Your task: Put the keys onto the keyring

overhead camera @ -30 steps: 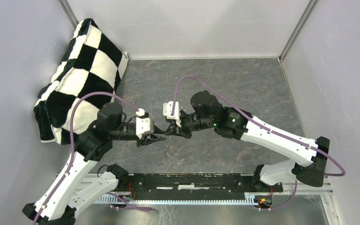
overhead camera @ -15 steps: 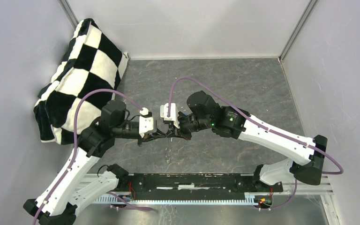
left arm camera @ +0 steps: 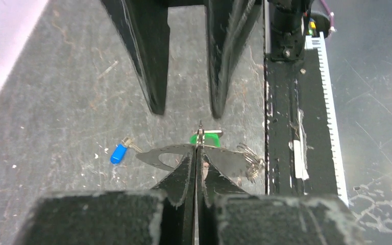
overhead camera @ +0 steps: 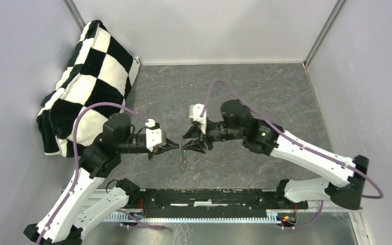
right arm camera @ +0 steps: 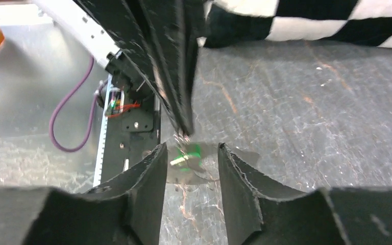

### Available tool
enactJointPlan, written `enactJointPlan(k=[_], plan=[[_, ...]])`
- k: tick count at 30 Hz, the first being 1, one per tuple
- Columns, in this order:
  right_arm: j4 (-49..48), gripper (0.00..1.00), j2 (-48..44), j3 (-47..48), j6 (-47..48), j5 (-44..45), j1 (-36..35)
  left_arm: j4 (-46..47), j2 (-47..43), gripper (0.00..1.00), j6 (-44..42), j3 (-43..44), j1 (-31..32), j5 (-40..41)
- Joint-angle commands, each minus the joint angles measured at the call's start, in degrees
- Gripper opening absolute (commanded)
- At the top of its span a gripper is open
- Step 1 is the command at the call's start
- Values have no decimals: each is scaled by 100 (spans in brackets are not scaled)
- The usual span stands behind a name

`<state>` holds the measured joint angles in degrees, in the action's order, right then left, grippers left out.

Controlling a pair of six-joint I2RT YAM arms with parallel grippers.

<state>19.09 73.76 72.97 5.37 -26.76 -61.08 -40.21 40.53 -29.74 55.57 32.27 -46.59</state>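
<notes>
Overhead, the two arms meet nose to nose near the middle of the grey table (overhead camera: 265, 97), with the left gripper (overhead camera: 177, 147) at 9 o'clock of the meeting point and the right gripper (overhead camera: 191, 145) at 3 o'clock, their tips just apart. A thin wiry line, the keyring (overhead camera: 185, 162), trails from the tips toward 6 o'clock; whether it hangs free or lies on the table cannot be told from here. A checkered cloth (overhead camera: 89, 71) is heaped in the corner at 10 o'clock. From the left wrist, the left gripper (left arm camera: 197, 153) has its jaws pressed together on a thin sliver of metal that pokes out past the tip, apparently a strand of the keyring, though that is not certain. The green key (left arm camera: 209, 139) sits right at that tip, at 1 o'clock of it. Beaded loops of the keyring (left arm camera: 249, 159) show at 3 o'clock of the tip, near the black rail (left arm camera: 286, 117). The blue key (left arm camera: 117, 154) lies alone on the table at 9 o'clock, well apart. The other arm's fingers (left arm camera: 150, 61) stand at 12 o'clock with a clear gap between them. From the right wrist, the right gripper (right arm camera: 191, 146) is parted and grips nothing; the green key (right arm camera: 190, 153) shows in the gap without touching either finger, and the shut left gripper (right arm camera: 184, 125) comes in from 12 o'clock just above it.
</notes>
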Motion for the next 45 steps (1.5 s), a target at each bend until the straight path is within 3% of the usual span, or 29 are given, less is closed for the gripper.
enactJointPlan(k=[1,7,17,39,45], plan=[[-1523,49,-949,-704,-874,-257,437,1367,-498,2,1043,-264,22,104],[-2466,54,-1491,-1498,-1530,-307,638,2049,-523,2,1928,-278,16,65],[-3700,54,-1480,-1792,-2302,-547,690,3021,-308,2,2670,-45,18,143],[-3857,49,-1193,-2107,-2381,84,597,3066,-351,2,2732,-20,23,332],[-4043,39,-1155,-2194,-2477,74,599,2955,-370,2,2634,-10,23,313]])
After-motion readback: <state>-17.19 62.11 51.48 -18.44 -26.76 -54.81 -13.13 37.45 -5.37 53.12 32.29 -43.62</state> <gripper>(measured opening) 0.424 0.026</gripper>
